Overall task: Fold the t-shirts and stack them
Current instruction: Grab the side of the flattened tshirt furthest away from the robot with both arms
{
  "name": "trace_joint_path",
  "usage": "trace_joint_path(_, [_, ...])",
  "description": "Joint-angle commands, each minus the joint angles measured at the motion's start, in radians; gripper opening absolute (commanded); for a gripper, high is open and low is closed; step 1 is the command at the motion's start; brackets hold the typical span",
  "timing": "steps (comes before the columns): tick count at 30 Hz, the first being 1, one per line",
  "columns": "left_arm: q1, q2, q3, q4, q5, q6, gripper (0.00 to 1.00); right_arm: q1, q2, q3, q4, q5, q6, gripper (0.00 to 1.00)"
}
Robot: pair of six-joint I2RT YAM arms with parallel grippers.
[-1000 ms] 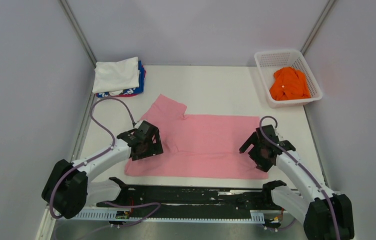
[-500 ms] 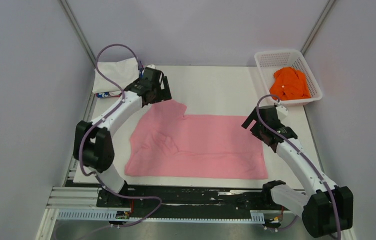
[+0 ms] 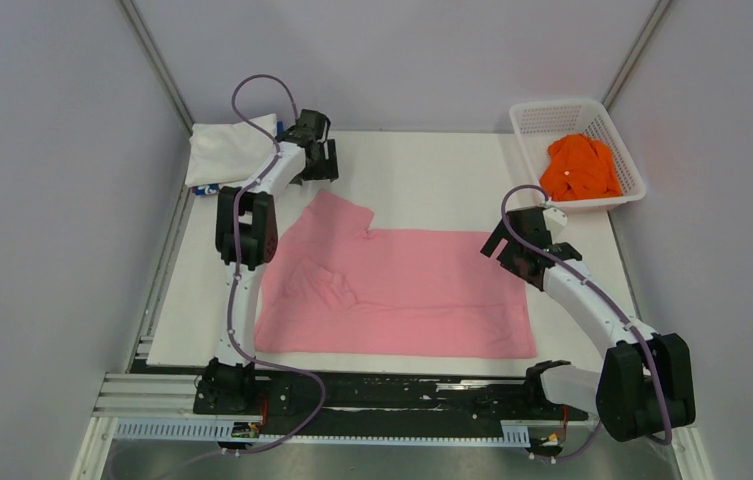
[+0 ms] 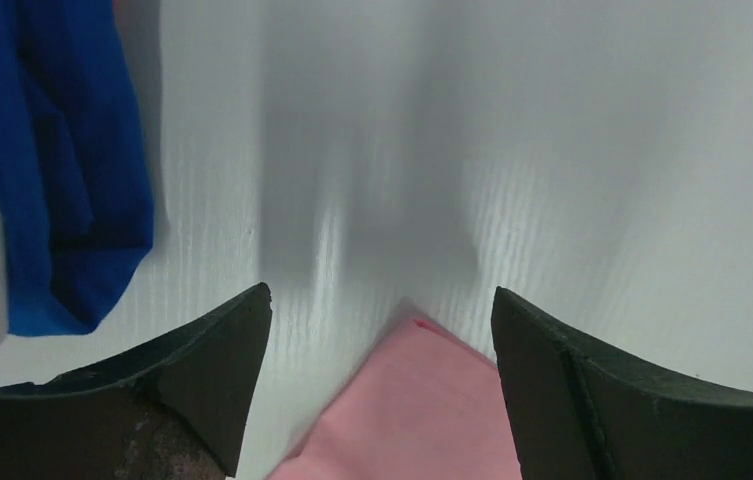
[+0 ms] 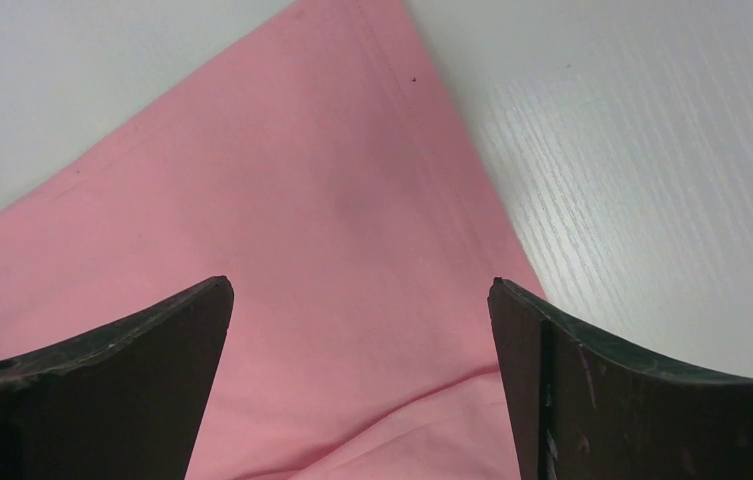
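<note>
Pink t-shirt (image 3: pixel 402 290) lies spread flat across the middle of the white table (image 3: pixel 422 170), its long body running left to right, with one sleeve reaching toward the far left and a rumpled patch of folds on its left side. My left claw (image 3: pixel 317 160) hangs over bare table just beyond that sleeve, close to the far left corner. Its jaws are spread wide and grip nothing. From my left wrist I see the pink sleeve corner (image 4: pixel 422 400) pointing up between my two dark fingers (image 4: pixel 202 360), clear of both. A blue t-shirt (image 4: pixel 62 170) is bunched at the left edge of that view, with a sliver of white cloth beside it. From above, that blue cloth sits under a folded white t-shirt (image 3: pixel 232 150), stacked in the far left corner just beside my left arm. My right claw (image 3: pixel 512 245) is over the far right corner of the pink cloth, jaws likewise gaping and clamped on nothing. My right wrist view shows the stitched hem running between the fingers and bare table on the right. Whether those fingertips touch the cloth I cannot tell. An orange t-shirt (image 3: pixel 580 168) lies crumpled in the white mesh basket (image 3: pixel 552 110) at the far right corner, well apart from both claws.
</note>
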Motion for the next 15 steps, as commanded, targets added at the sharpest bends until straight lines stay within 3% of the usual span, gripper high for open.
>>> trace_joint_path(1, [-0.002,0.037,0.031,-0.067,0.035,0.031,0.86,-0.008,-0.004,0.022,0.049,0.030,-0.021,1.00])
trace_joint_path(10, [-0.005,0.005,-0.074,-0.071,0.113,-0.016,0.67,-0.012,-0.023,-0.010,0.054,0.055,-0.031,1.00])
trace_joint_path(15, [-0.022,-0.070,-0.178,-0.036,0.129,-0.002,0.64,-0.012,-0.039,-0.015,0.052,0.062,-0.031,1.00])
